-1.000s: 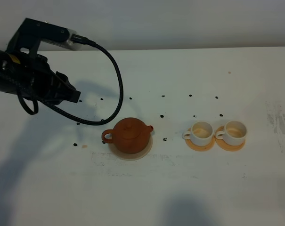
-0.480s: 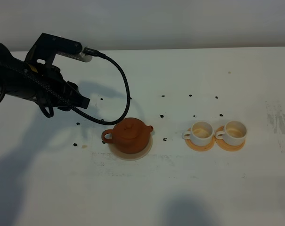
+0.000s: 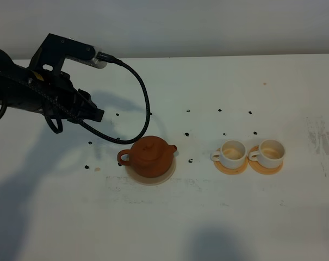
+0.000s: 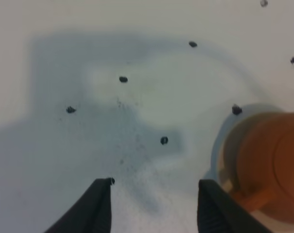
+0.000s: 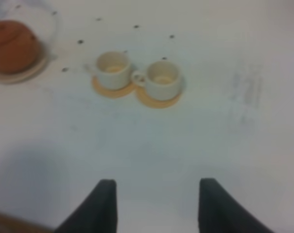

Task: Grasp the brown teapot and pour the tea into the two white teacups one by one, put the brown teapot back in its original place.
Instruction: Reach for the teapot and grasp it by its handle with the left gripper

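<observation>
**Teapot on its disc, both pairs of fingers spread and empty**

From high up: a white table [image 3: 208, 228] dotted with small dark specks. Left of centre, a brown teapot [image 3: 149, 156] upright on a pale round disc [image 3: 163, 176], lid on, handle to the left, spout to the right. Well apart to the right, two white cups [image 3: 233, 153] [image 3: 271, 153] side by side, each on an orange coaster [image 3: 229, 167]. At upper left, the black left arm [image 3: 33, 89] above the table, left fingers [image 3: 94, 115] apart from the teapot.

From the left wrist: left fingers [image 4: 102, 204] wide apart, holding nothing, over speckled table. Teapot [image 4: 275, 165] near one finger, untouched.

From the right wrist: right fingers [image 5: 104, 204] wide apart, empty, well back from both cups [image 5: 112, 68] [image 5: 164, 77] and the blurred teapot [image 5: 10, 46].
</observation>
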You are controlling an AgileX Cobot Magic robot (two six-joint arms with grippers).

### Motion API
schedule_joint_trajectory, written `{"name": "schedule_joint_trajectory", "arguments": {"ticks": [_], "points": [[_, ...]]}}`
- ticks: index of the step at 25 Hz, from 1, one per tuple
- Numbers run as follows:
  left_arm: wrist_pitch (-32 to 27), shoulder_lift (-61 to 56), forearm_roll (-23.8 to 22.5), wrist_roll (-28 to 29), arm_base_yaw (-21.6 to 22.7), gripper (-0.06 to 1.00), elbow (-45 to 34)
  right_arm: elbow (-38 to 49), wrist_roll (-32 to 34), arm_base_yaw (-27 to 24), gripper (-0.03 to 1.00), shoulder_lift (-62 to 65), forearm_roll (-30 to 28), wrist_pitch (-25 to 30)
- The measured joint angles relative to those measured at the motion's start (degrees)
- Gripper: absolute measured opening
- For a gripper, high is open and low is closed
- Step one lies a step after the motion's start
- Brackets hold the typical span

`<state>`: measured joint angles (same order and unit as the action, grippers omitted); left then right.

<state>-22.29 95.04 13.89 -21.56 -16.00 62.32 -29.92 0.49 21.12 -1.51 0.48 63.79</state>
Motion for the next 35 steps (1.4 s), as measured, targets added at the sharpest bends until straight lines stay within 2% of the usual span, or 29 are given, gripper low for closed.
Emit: {"name": "schedule_joint_trajectory", "arguments": {"ticks": [8,12,20,30,35], "points": [[0.34,0.00,-0.05,-1.44,-0.02,0.40,0.00,0.08,0.00,-17.03,0.31,1.89,-0.13,-0.09],[0.58,0.00,-0.05,-1.44,-0.02,0.40,0.00,0.08,0.00,-21.82,0.27,1.89,-0.08,-0.09],[0.84,0.00,-0.05,-1.62,-0.02,0.40,0.00,0.08,0.00,-22.61,0.23,1.89,-0.08,-0.09],[0.31,0.00,-0.05,-6.39,-0.96,0.40,0.00,0.08,0.00,-22.61,0.23,1.89,-0.08,-0.09],[-1.81,0.00,0.01,-7.63,-1.78,0.40,0.00,0.08,0.00,-22.61,0.23,1.89,-0.08,-0.09]]}}
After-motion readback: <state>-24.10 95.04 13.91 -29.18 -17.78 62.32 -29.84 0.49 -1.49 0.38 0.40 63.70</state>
